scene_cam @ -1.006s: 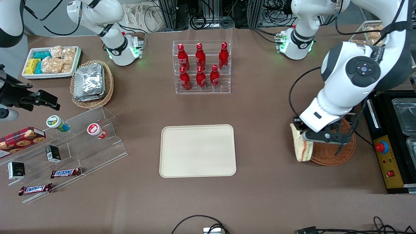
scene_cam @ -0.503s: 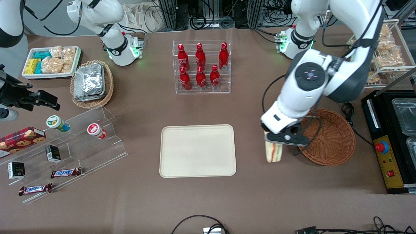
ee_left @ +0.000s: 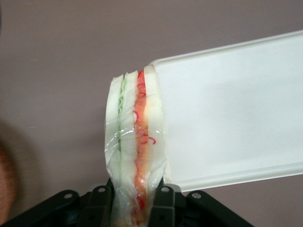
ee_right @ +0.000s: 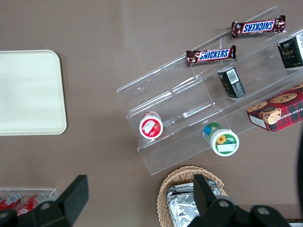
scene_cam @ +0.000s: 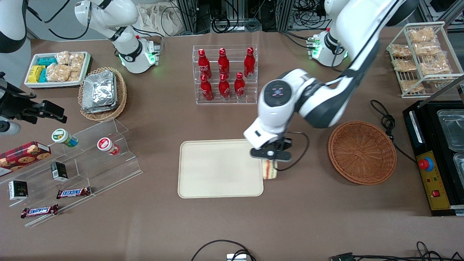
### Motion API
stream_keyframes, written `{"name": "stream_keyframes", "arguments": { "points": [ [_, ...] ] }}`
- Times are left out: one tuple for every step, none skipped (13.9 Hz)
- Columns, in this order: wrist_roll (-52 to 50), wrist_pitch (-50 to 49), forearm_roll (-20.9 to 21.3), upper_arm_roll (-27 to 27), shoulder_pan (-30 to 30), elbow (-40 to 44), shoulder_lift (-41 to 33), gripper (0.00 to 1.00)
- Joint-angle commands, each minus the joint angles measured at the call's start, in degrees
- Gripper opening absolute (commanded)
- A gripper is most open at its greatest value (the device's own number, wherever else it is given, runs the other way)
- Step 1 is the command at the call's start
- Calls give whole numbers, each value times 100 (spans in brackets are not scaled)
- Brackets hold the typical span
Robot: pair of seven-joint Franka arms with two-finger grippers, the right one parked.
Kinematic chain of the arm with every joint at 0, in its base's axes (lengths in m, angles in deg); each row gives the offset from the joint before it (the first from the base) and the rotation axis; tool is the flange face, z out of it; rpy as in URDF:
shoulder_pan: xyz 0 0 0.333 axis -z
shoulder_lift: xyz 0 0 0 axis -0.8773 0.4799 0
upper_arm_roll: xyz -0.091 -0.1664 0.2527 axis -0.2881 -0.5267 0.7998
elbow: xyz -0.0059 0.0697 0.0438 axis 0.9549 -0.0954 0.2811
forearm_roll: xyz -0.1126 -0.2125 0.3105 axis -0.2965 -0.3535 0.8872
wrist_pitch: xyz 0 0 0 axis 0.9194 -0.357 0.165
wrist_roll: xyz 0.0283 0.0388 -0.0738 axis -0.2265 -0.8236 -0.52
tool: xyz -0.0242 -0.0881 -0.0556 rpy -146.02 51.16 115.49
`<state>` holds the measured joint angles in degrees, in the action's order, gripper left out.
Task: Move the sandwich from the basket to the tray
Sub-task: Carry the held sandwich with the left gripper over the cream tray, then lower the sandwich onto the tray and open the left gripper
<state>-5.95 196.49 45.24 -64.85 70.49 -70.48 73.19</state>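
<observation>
My left gripper (scene_cam: 270,159) is shut on the clear-wrapped sandwich (scene_cam: 270,171), which hangs from it above the tray's edge nearest the basket. In the left wrist view the sandwich (ee_left: 136,137) shows its pale green and red-orange layers between the two black fingers (ee_left: 161,208), with the tray's rim (ee_left: 222,175) beside it. The cream tray (scene_cam: 220,168) lies flat in the middle of the table and shows partly in the right wrist view (ee_right: 29,92). The reddish-brown wicker basket (scene_cam: 361,152) stands apart from the gripper, toward the working arm's end, with nothing in it.
A clear rack of red bottles (scene_cam: 224,74) stands farther from the camera than the tray. A tan basket of foil packets (scene_cam: 102,93), a white snack bin (scene_cam: 58,69) and an acrylic stand with snacks (scene_cam: 72,163) lie toward the parked arm's end. A black appliance (scene_cam: 440,156) sits beside the basket.
The gripper has carried the sandwich from over the basket's rim sideways to the tray's near edge. The basket is now uncovered and holds nothing.
</observation>
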Motion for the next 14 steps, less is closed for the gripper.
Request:
{"name": "stream_keyframes", "arguments": {
  "points": [
    [-254,149,332,36,261,384,456,30],
    [-272,159,359,36,279,384,544,30],
    [-272,194,377,36,296,384,649,31],
    [-272,290,455,36,297,375,746,32],
    [-298,334,543,27,349,366,843,32],
    [-377,343,570,53,515,392,939,33],
    [-438,369,605,175,586,410,1019,33],
    [-500,518,623,255,682,401,1089,33],
    [-588,658,632,273,744,401,1142,33],
    [-641,712,632,326,753,401,1229,33],
    [-641,730,641,335,762,410,1283,33],
    [-641,800,641,335,762,410,1344,33],
    [-641,826,667,335,771,410,1388,33],
    [-650,827,789,335,797,410,1441,33]
  ]
}}
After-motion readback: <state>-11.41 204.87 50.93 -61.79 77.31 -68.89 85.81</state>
